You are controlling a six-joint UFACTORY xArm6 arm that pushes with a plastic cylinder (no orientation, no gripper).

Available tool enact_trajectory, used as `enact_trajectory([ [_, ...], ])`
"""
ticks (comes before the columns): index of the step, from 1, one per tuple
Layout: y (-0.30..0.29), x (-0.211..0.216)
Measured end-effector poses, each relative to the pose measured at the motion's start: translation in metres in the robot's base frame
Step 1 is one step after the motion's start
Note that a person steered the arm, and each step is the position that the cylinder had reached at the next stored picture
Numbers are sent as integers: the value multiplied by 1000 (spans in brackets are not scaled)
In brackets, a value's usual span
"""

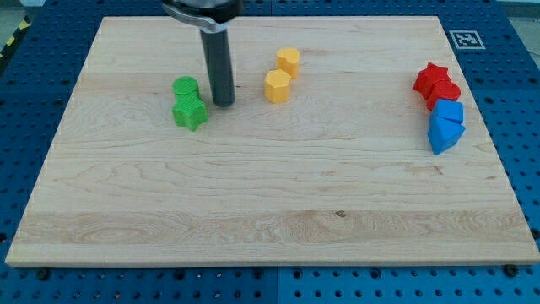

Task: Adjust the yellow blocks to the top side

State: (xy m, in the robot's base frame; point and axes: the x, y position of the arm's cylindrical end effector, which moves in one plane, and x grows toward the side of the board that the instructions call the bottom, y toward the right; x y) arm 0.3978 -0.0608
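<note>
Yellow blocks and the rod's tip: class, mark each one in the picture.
upper yellow block [288, 61], camera view, on its top face.
lower yellow block [277, 86], camera view, on its front face.
my tip [224, 104], camera view, the rod's very end, right of the green blocks.

Wooden board [278, 203] under coloured blocks [277, 86]

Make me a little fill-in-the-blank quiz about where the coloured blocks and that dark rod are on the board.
1. My tip stands just to the view's right of the two ____ blocks.
2. The two yellow blocks lie to the view's ____ of my tip.
3. At the view's right edge, the red blocks sit above the ____ blocks.

Missing words: green; right; blue
</note>
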Motion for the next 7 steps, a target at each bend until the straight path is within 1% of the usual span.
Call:
enact_trajectory([
  [2, 66, 7],
  [3, 88, 7],
  [6, 90, 4],
  [7, 90, -14],
])
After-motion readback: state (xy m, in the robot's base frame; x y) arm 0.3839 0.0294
